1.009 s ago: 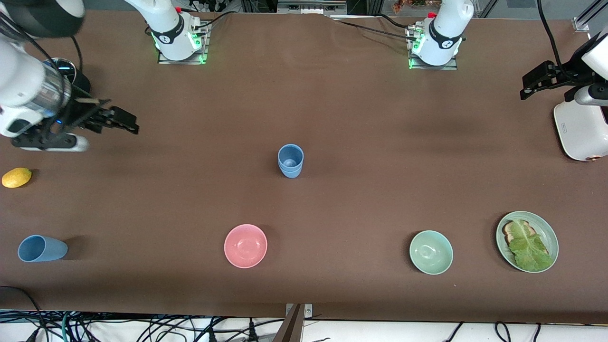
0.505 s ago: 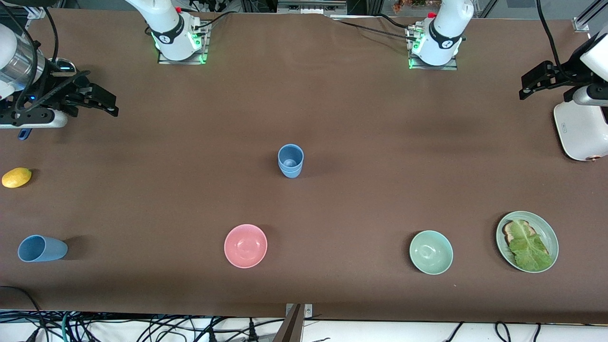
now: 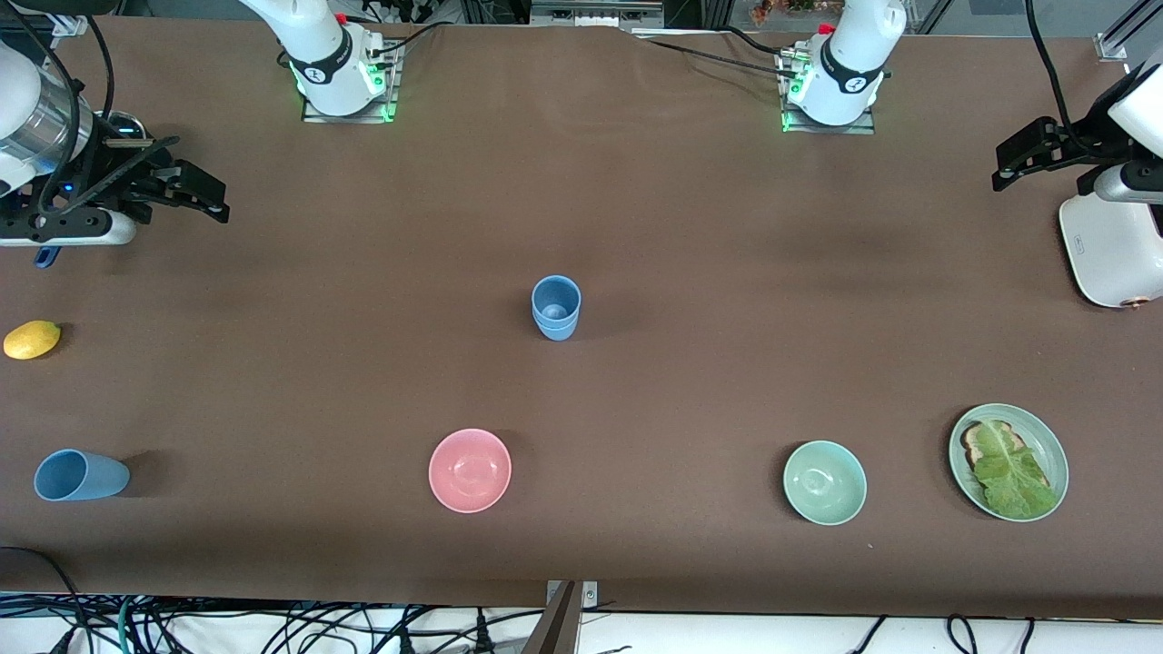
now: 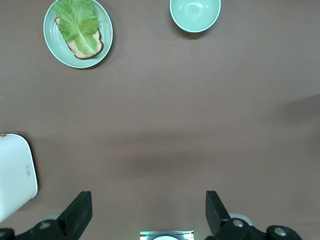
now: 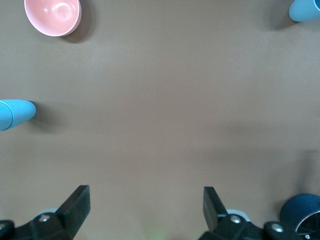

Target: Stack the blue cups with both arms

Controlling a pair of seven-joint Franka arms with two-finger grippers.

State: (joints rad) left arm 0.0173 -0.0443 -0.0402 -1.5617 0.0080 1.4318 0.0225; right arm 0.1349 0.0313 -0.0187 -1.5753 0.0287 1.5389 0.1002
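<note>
Now both arms hang high at the table ends, left gripper (image 3: 1018, 156) and right gripper (image 3: 207, 193) spread, empty; only the front view shows the stacked blue cups (image 3: 555, 307) whole.

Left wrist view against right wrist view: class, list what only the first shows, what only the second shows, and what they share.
Only the left wrist view: the mint-green bowl, the plate with bread and lettuce, and a white appliance.
Only the right wrist view: the pink bowl, two blue cups at the picture's edges, and a dark round container.
Both: bare brown table and that arm's own open, empty tool, left tool, right tool.
</note>
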